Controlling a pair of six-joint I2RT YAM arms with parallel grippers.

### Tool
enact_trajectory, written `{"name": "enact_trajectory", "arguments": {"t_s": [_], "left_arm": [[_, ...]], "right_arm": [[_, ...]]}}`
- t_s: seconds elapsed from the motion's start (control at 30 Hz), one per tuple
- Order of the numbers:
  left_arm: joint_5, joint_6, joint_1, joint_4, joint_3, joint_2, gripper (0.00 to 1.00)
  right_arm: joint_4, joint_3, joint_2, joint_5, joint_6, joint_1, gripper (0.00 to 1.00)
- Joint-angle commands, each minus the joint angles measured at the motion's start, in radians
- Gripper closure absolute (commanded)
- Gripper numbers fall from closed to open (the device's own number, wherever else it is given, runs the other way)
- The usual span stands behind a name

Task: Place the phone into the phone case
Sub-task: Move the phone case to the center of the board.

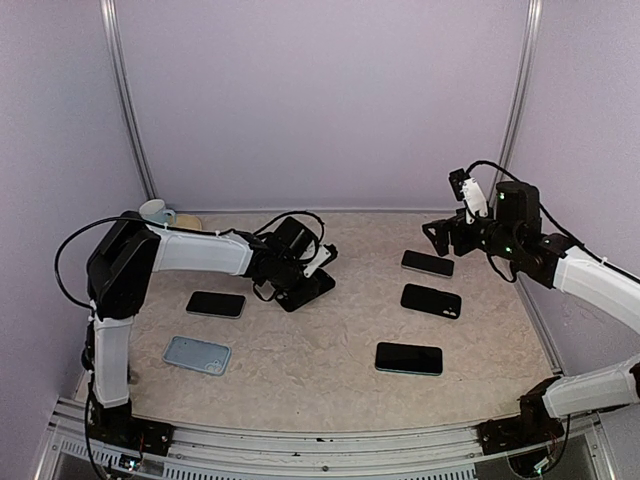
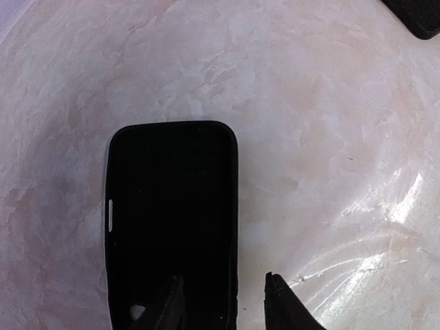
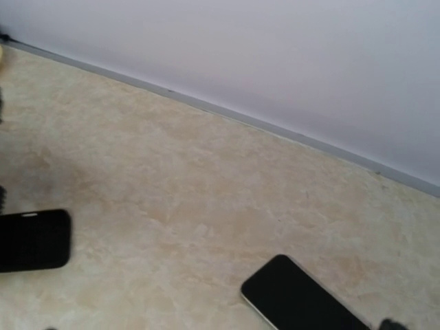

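Black glossy phone (image 2: 172,220) with rounded corners lies flat on the bench (image 2: 330,137), lower left; left tool (image 2: 223,277) narrow astride its edge, right tool (image 1: 438,238) wide.

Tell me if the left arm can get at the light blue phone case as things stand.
Probably yes. The light blue phone case lies uncovered near the left arm's base. The left gripper is low over a black phone, jaws apart and holding nothing, so it looks free to swing back.

Marbled beige table (image 1: 330,340), on it five dark phones (image 1: 215,304) or possibly cases, pale-blue case (image 1: 197,354), cup (image 1: 155,211).
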Motion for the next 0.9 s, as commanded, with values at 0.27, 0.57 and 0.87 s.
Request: {"name": "enact_trajectory", "arguments": {"t_s": [0.27,0.57,0.87], "left_arm": [[-0.273,-0.059,-0.107,0.3,-0.268,-0.325,0.01],[-0.353,-0.128,-0.114,0.314,-0.311,-0.446,0.01],[-0.495,-0.212,-0.149,0.273,-0.314,-0.406,0.01]], "right_arm": [[-0.001,0.063,0.046,0.028,0.134,0.009,0.0],[-0.046,0.085,0.035,0.133,0.197,0.009,0.0],[-0.071,0.136,0.07,0.188,0.249,0.009,0.0]]}}
